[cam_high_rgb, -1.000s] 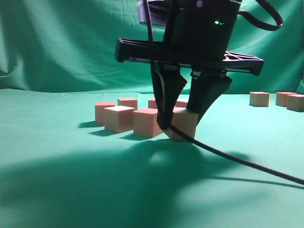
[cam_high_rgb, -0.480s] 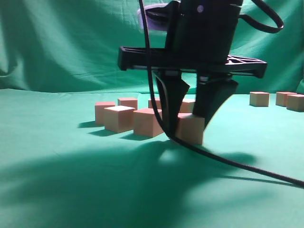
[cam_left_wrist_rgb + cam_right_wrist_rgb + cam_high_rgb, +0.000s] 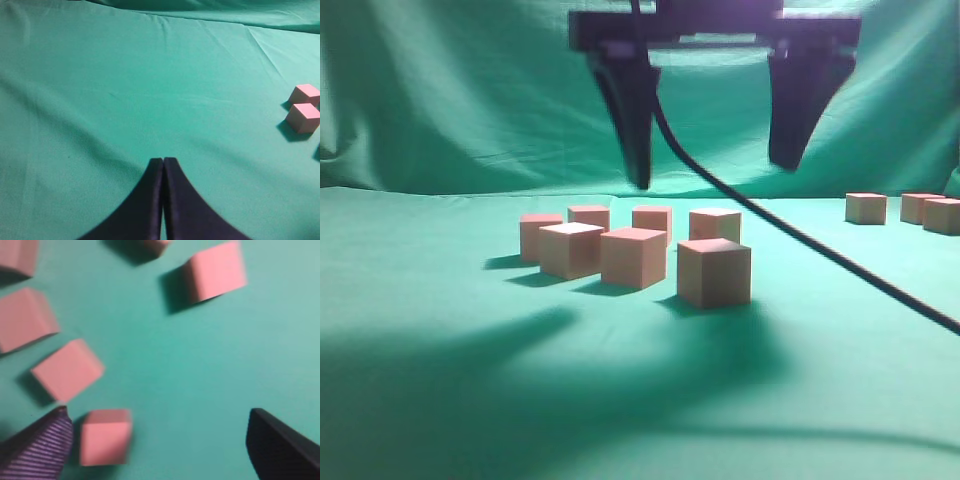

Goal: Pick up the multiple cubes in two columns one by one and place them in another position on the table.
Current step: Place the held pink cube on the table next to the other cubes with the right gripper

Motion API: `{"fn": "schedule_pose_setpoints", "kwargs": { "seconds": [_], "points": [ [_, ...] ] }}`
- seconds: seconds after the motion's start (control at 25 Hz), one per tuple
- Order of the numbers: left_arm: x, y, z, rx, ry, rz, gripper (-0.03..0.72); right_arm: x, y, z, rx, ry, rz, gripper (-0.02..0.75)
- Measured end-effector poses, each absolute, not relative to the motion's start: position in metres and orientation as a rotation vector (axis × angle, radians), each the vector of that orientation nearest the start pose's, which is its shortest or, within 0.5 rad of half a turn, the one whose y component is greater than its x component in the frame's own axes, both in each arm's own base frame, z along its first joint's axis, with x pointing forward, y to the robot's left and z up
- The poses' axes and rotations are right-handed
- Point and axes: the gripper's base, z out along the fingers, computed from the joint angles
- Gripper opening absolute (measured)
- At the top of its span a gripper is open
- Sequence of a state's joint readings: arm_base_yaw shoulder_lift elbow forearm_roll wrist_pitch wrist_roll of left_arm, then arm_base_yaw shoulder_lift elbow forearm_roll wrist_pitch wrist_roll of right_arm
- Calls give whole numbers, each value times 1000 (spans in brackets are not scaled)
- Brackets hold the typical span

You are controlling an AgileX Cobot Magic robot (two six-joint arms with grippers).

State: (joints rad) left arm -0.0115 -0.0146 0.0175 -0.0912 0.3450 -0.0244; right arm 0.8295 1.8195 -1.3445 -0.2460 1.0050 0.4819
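Observation:
Several pinkish cubes stand in a loose cluster on the green table. The nearest cube sits alone at the front right of the cluster. My right gripper hangs well above it, open and holding nothing, its fingers spread wide. In the right wrist view the gripper is open; that cube lies free beside the left finger. My left gripper is shut and empty over bare cloth, with two cubes off to its right.
Three more cubes stand far back on the right. A black cable slants down from the right gripper to the right edge. The green backdrop hangs behind the table.
The right gripper opened, let go of the cube it held at the front right of the cluster, and rose straight up. The cube stays on the cloth.

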Motion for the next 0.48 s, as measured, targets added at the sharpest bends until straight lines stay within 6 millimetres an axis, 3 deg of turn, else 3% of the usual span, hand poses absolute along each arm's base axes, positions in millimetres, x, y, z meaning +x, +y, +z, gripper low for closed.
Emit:
{"fn": "schedule_pose_setpoints", "kwargs": {
  "seconds": [0.12,0.2,0.28,0.4,0.48],
  "points": [
    [53,-3,177,-69,1830,-114,0,272,247,251,-690,2698,-342,667],
    [53,-3,177,-69,1830,-114,0,284,240,267,-670,2590,-490,607],
    [53,-3,177,-69,1830,-114,0,298,229,278,-621,2521,-569,614],
    [53,-3,177,-69,1830,-114,0,319,196,289,-484,2529,-603,614],
    [53,-3,177,-69,1830,-114,0,334,163,293,-358,2571,-618,561]
  ]
}}
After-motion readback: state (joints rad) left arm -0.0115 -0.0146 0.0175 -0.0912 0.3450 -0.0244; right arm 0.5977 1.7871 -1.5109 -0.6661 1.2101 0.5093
